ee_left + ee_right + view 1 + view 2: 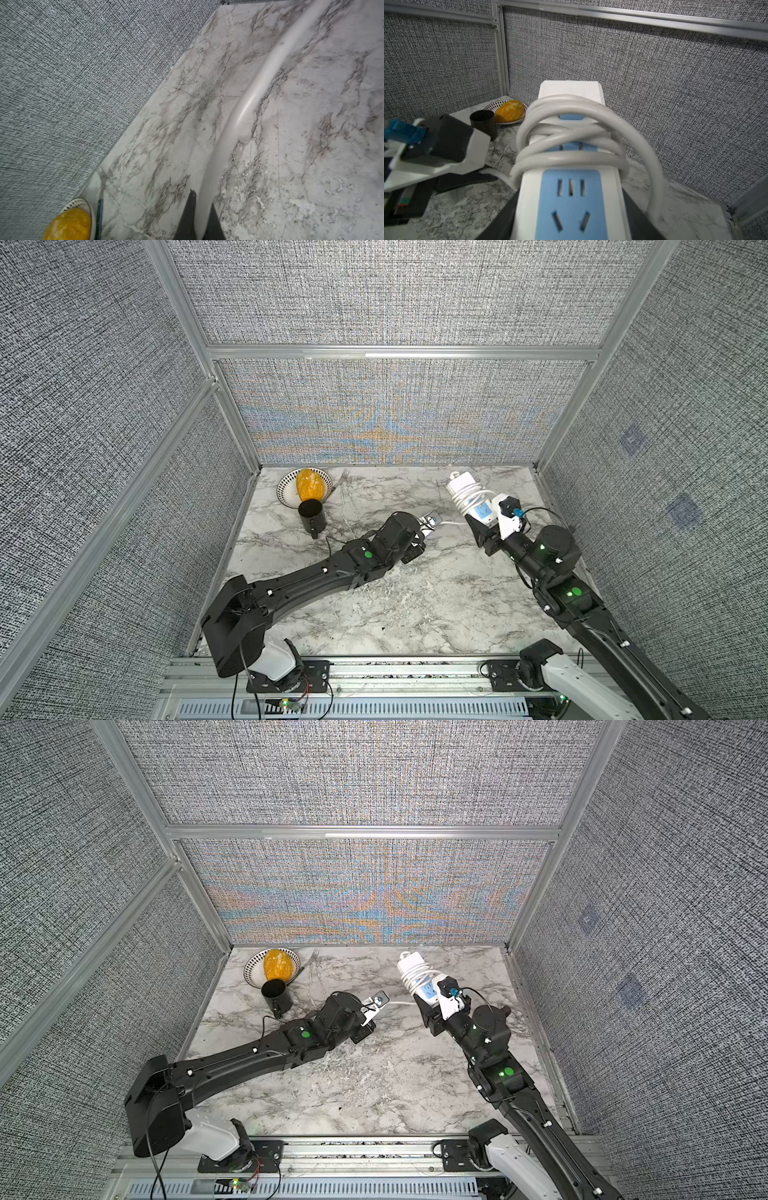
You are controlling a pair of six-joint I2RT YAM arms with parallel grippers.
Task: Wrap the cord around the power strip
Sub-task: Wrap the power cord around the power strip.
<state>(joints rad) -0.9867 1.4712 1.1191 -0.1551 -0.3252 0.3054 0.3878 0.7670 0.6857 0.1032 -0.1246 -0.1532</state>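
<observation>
The white power strip [460, 483] [409, 964] with light-blue sockets is held up off the marble table, its free end toward the back wall. My right gripper [485, 519] [571, 218] is shut on its near end, a black finger [500, 224] on each long side. The white cord [470, 497] [571, 158] lies in several loose loops round the strip's middle. A free stretch of the cord [401, 1003] runs left to my left gripper [430, 531] [202, 200], which is shut on the cord [249, 99] well above the table.
At the back left stand a patterned bowl [286, 483] holding a yellow-orange lump [308, 484], a black cup [311, 520] and a fork [341, 479]. Fabric walls close three sides. The right wrist camera housing [436, 143] is close beside the strip.
</observation>
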